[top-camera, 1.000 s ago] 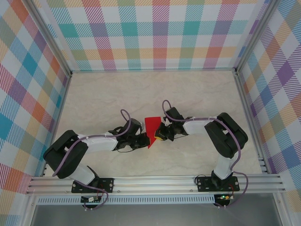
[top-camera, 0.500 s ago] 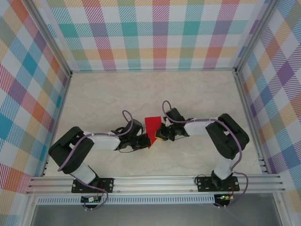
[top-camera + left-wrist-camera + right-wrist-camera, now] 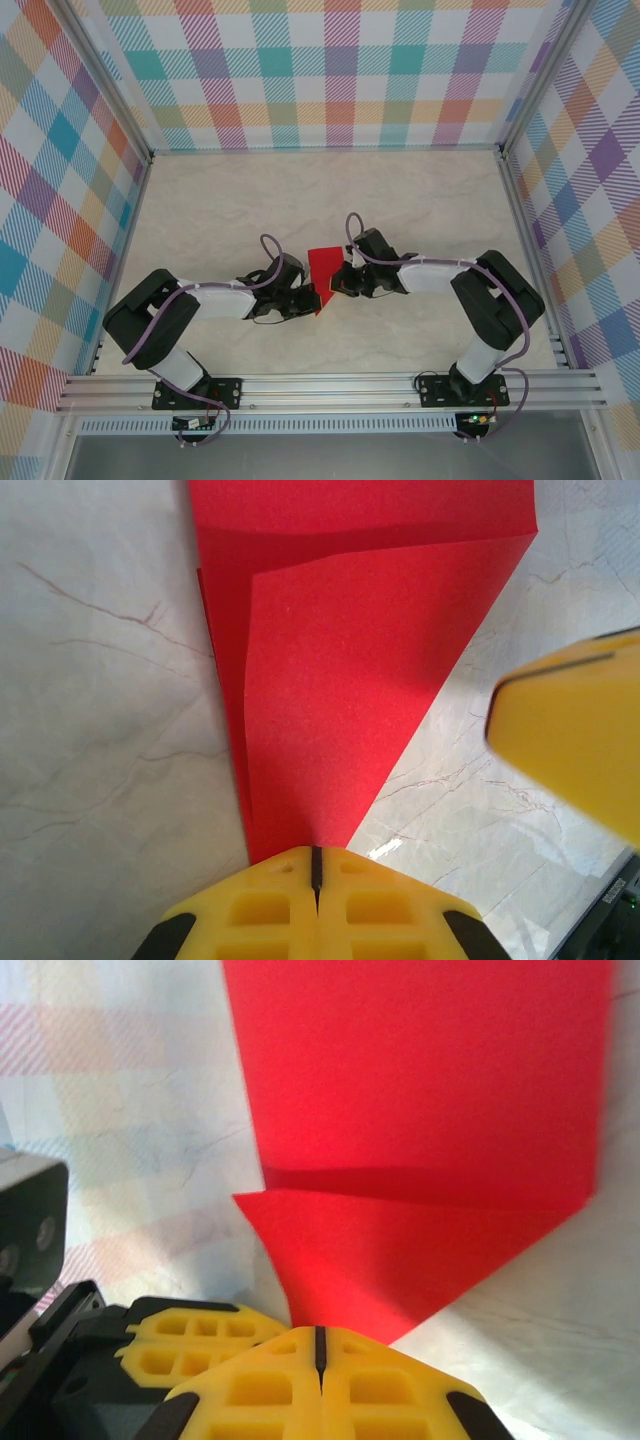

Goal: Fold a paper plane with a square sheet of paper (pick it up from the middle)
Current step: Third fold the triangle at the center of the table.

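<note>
The square sheet of paper (image 3: 322, 268) is bright red and partly folded, narrowing to a point at its near end, mid-table. In the left wrist view the sheet of paper (image 3: 350, 670) shows a folded flap tapering down into my left gripper (image 3: 315, 856), which is shut on that tip. My right gripper (image 3: 320, 1336) is shut but empty, just off the folded edge of a raised flap of the paper (image 3: 420, 1140), which casts a shadow on the layer below. From above, the left gripper (image 3: 311, 298) and right gripper (image 3: 336, 284) meet at the paper's near end, almost touching. No finished paper plane is seen.
The pale marble tabletop (image 3: 230, 200) spreads around the paper. Checked walls (image 3: 330, 70) close in the back and both sides. An aluminium rail (image 3: 330, 385) runs along the near edge by the arm bases.
The left arm's elbow has swung slightly and its gripper has settled at the paper's tip. The right arm's elbow has moved out to the right. The paper has barely shifted.
</note>
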